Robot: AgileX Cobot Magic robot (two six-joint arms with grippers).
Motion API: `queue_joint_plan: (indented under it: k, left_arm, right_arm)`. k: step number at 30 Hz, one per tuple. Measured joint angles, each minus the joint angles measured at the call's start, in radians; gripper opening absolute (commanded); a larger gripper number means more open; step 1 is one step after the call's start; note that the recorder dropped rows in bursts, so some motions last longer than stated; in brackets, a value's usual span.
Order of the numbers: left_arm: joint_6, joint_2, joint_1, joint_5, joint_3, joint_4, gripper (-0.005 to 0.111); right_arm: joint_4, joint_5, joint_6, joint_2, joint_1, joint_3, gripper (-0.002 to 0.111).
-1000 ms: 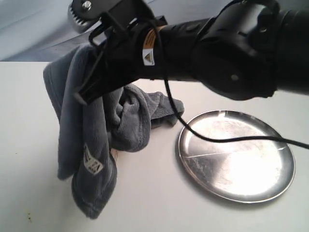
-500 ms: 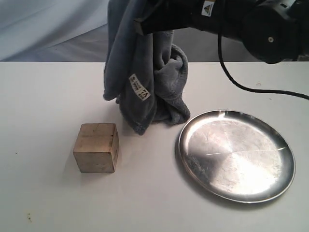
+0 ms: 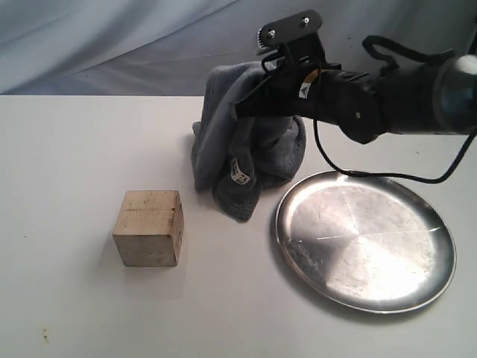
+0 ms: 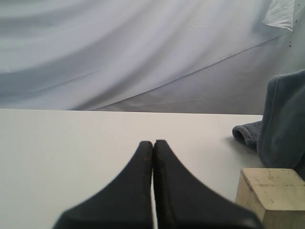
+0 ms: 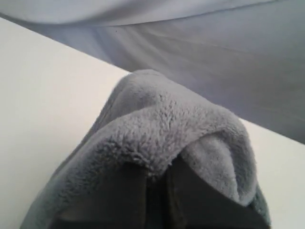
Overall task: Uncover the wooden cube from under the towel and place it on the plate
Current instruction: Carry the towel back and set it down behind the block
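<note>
The cube (image 3: 149, 227), pale tan wood with a thin groove near its top, sits upright and uncovered on the tabletop (image 3: 59, 149), well apart from the plate (image 3: 365, 239). The towel (image 3: 246, 149), dark grey fleece with a small white label (image 3: 238, 171), hangs bunched and lifted between them, behind the cube and just beside the plate's rim. The plate, round shiny steel, lies flat and bare.

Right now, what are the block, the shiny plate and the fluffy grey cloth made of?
The wooden cube looks like pale, unpainted wood: matte tan faces with scuffs and a thin groove line. The plate seems to be metal, probably stainless steel: silvery, shiny, with bright glare. The towel looks like soft fleece, maybe synthetic: dark grey with a fuzzy pile.
</note>
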Motion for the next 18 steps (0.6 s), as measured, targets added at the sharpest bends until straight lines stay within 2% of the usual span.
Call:
queue_joint_plan:
  k: [2, 5, 6, 8, 10, 14, 18]
  left_arm:
    - [0.0, 0.0, 0.0, 0.0, 0.0, 0.0, 0.001]
    - [0.0, 0.0, 0.0, 0.0, 0.0, 0.0, 0.001]
    - [0.0, 0.0, 0.0, 0.0, 0.0, 0.0, 0.001]
    - [0.0, 0.0, 0.0, 0.0, 0.0, 0.0, 0.001]
    - [0.0, 0.0, 0.0, 0.0, 0.0, 0.0, 0.001]
    - [0.0, 0.0, 0.0, 0.0, 0.0, 0.0, 0.001]
    - [0.0, 0.0, 0.0, 0.0, 0.0, 0.0, 0.001]
  right_arm:
    - [0.006, 0.002, -0.002, 0.024, 0.01, 0.0, 0.014]
    - [0.008, 0.017, -0.002, 0.042, 0.028, 0.0, 0.037]
    - [0.008, 0.023, -0.002, 0.045, 0.033, 0.0, 0.055]
    - [0.008, 0.044, -0.004, 0.047, 0.051, 0.0, 0.072]
    - [0.008, 0.067, -0.006, 0.034, 0.069, 0.0, 0.076]
    - [0.018, 0.197, 0.002, -0.092, 0.123, 0.0, 0.076]
    - [0.087, 0.333, 0.056, -0.201, 0.235, 0.0, 0.076]
